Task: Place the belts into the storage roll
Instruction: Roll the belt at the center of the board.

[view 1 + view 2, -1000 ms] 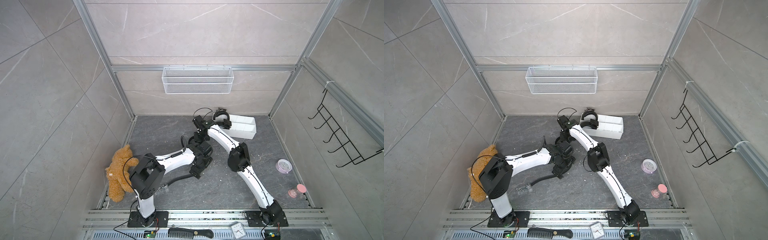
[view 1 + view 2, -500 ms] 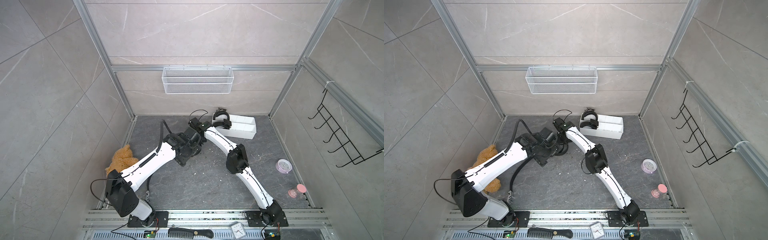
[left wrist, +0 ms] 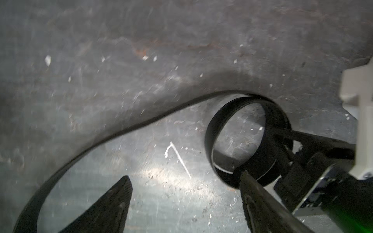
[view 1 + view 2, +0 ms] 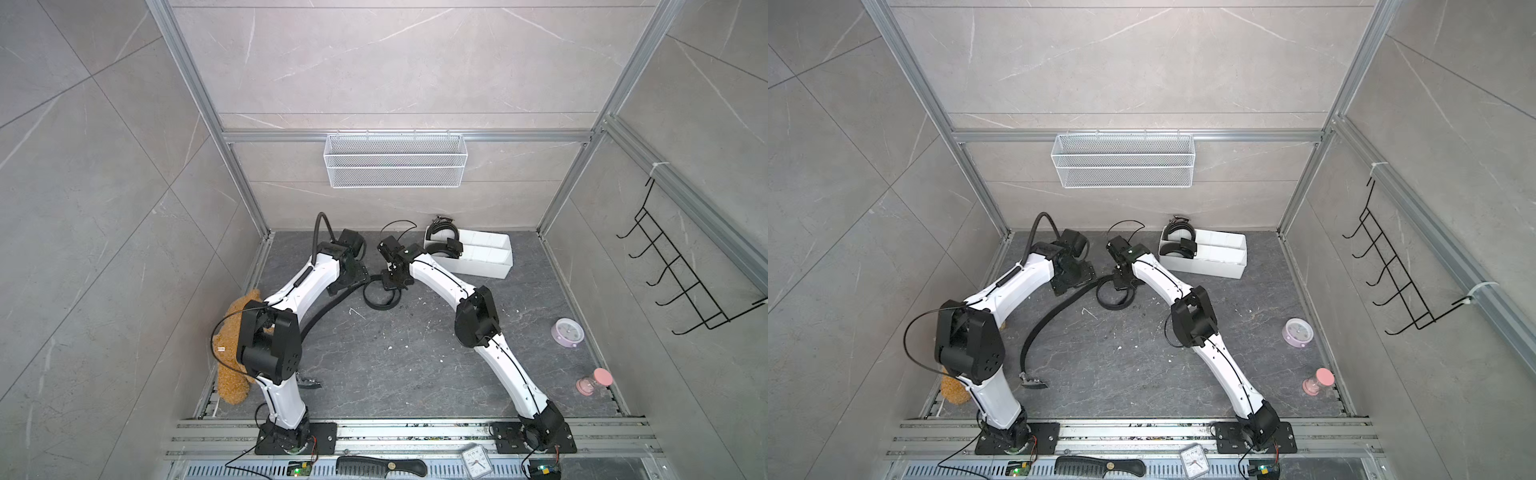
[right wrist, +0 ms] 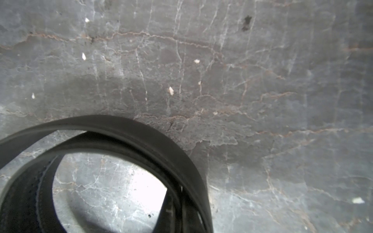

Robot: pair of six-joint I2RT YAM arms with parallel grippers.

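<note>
A: Dark veined stone floor (image 4: 395, 365), gritty with pale flecks. Loose belt (image 4: 1034, 334): flat matte black strap, one end curled into a ring.

B: Right gripper (image 3: 276, 139) pinches the ring's wall. Left gripper (image 3: 185, 175) gapes empty, close by. White plastic storage roll (image 4: 486, 268) sits near, with coiled belts (image 4: 442, 232) inside.

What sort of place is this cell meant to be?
Probably a staged robot test cell dressed as a bathroom or utility corner: tile-look wall panels held in an aluminium frame, a white wire basket and a black hook rack hung on the walls, two arms bolted to a front rail.
</note>
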